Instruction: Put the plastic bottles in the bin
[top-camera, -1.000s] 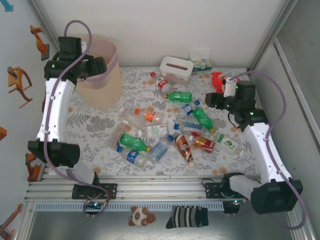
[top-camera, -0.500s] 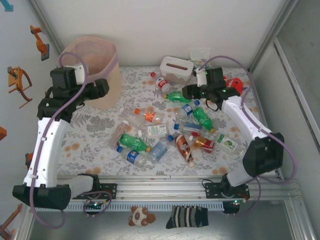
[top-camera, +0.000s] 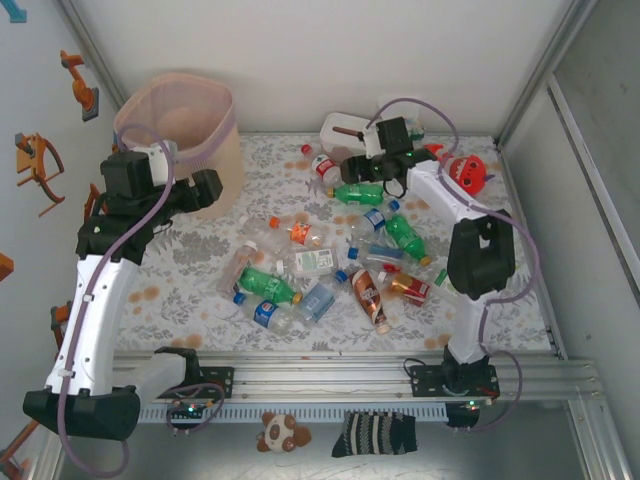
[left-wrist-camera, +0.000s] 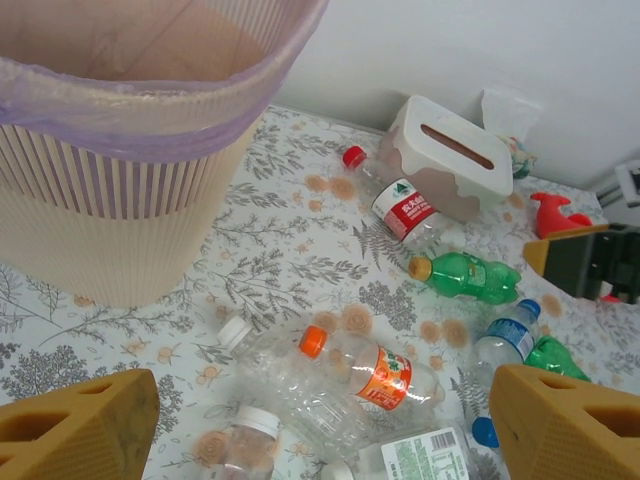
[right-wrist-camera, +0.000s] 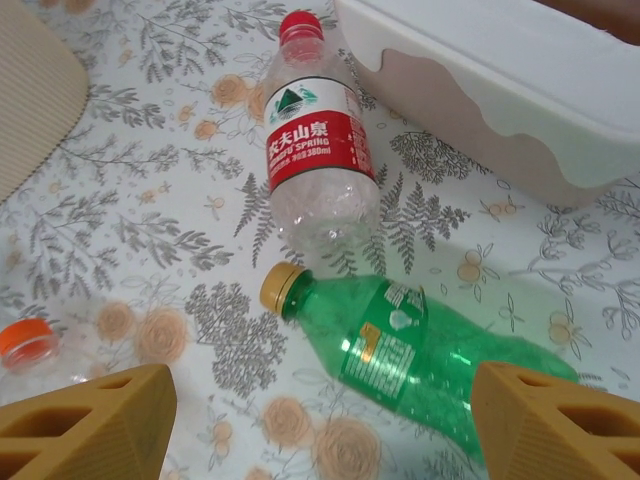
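Observation:
Several plastic bottles (top-camera: 320, 265) lie scattered on the flowered table. The beige bin (top-camera: 150, 85) with its pink liner stands at the back left, its ribbed wall (left-wrist-camera: 100, 230) close by in the left wrist view. My left gripper (top-camera: 205, 185) is open and empty in front of the bin, well to the left of an orange-labelled clear bottle (left-wrist-camera: 370, 365). My right gripper (top-camera: 350, 170) is open, hovering over a green bottle with a yellow cap (right-wrist-camera: 430, 350), which lies between the fingers' line without being touched. A clear bottle with a red label (right-wrist-camera: 315, 150) lies just beyond it.
A white tissue box (left-wrist-camera: 450, 160) stands at the back, right behind the right gripper. A red shark plush (top-camera: 468, 172) lies at the back right. The right arm's body (left-wrist-camera: 600, 260) reaches across the table's right half. Walls close in the back and both sides.
The right arm swung from the right side to the back centre, over the green bottle. The left gripper moved from the bin's rim to its front. Both jaws widened.

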